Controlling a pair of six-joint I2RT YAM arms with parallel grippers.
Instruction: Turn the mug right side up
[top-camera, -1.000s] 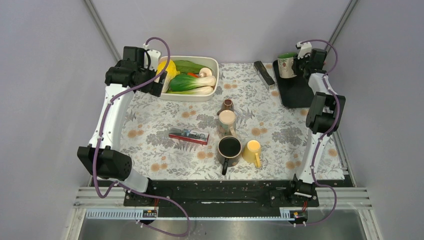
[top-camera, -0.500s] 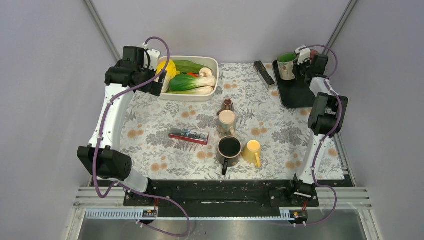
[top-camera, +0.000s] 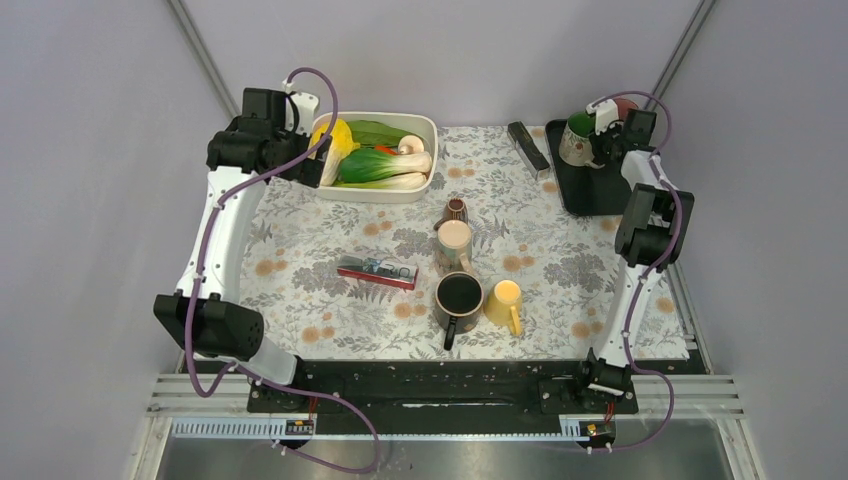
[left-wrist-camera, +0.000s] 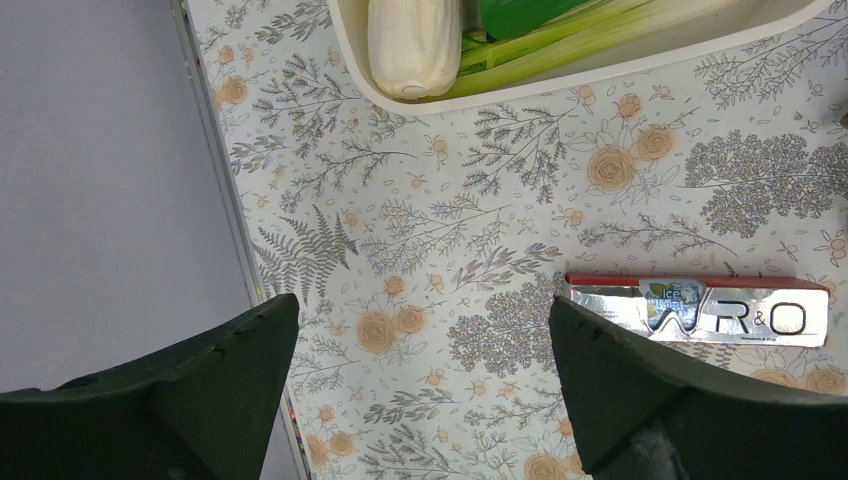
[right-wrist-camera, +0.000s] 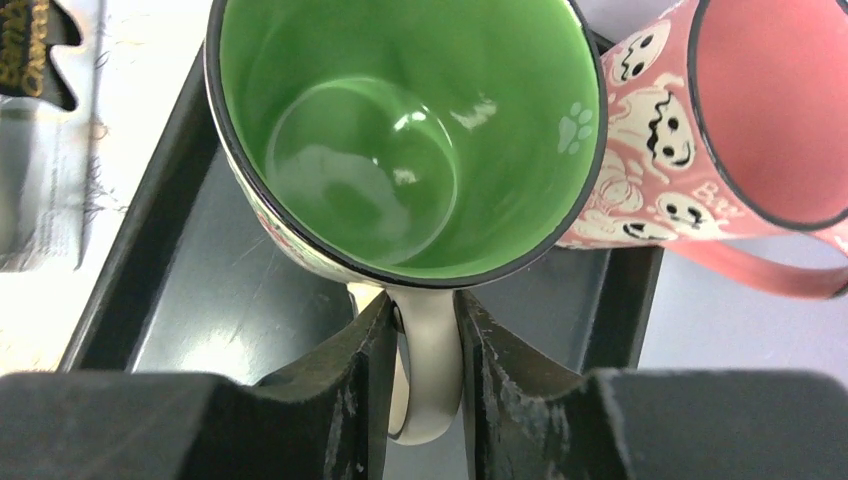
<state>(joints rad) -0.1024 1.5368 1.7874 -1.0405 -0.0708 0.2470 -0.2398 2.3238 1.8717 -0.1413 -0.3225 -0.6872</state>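
Held by its pale handle at the far right corner of the surface: the mug (right-wrist-camera: 400, 150), green inside with a dark rim, mouth open toward the wrist camera. Leans in the overhead view, above the black tray (right-wrist-camera: 190, 300); whether touching the tray, cannot tell. Clamped on that handle from both sides: the right gripper (right-wrist-camera: 425, 370), fingers closed down to the handle's width. Just beside the mug, on its right in the wrist view and looking to touch it, a pink mug (right-wrist-camera: 720, 130) printed with little ghost faces, also mouth toward the camera.

Well apart, at the far left: the left gripper (left-wrist-camera: 420, 400), spread wide and holding nothing, hanging over the floral surface (left-wrist-camera: 480, 220) just near of the white dish (left-wrist-camera: 600, 75) of vegetables. Above its right finger in the wrist view, a red and silver toothpaste box (left-wrist-camera: 700, 310) lying flat.

Mid-surface, clustered together: a dark-lined mug (top-camera: 458, 297), a yellow mug (top-camera: 503, 300), a beige mug (top-camera: 454, 240) and a small brown cup (top-camera: 455, 208).
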